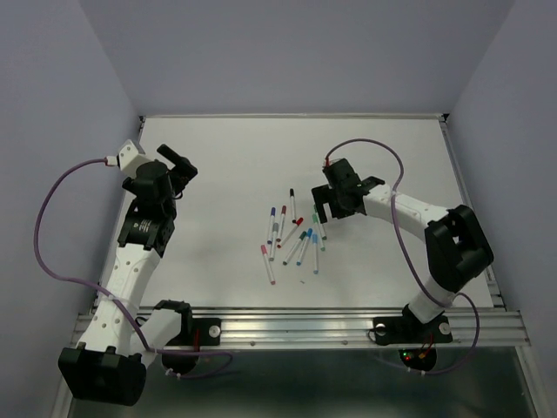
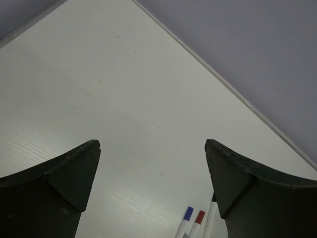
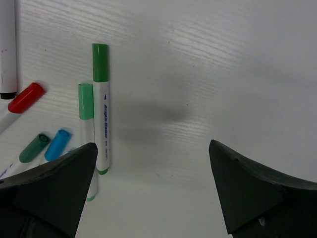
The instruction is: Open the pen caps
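- The pens [image 1: 294, 235] lay clustered mid-tabletop [image 1: 218, 174], none held. Caps such as the green cap [image 3: 100, 55] apparently sat on, so every opening was left to do.
- The right hand [image 3: 151, 168] hovered open just beside them; the left hand [image 2: 152, 163] gaped, well apart.
- Wrist views cut off several pens.

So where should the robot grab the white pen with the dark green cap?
By the dark green cap, coming straight down from above with the open right gripper, one finger each side. The white-barrelled pen lies flat, and its cap pokes out past the light-green-capped pen lying close beside its barrel, so there is room.
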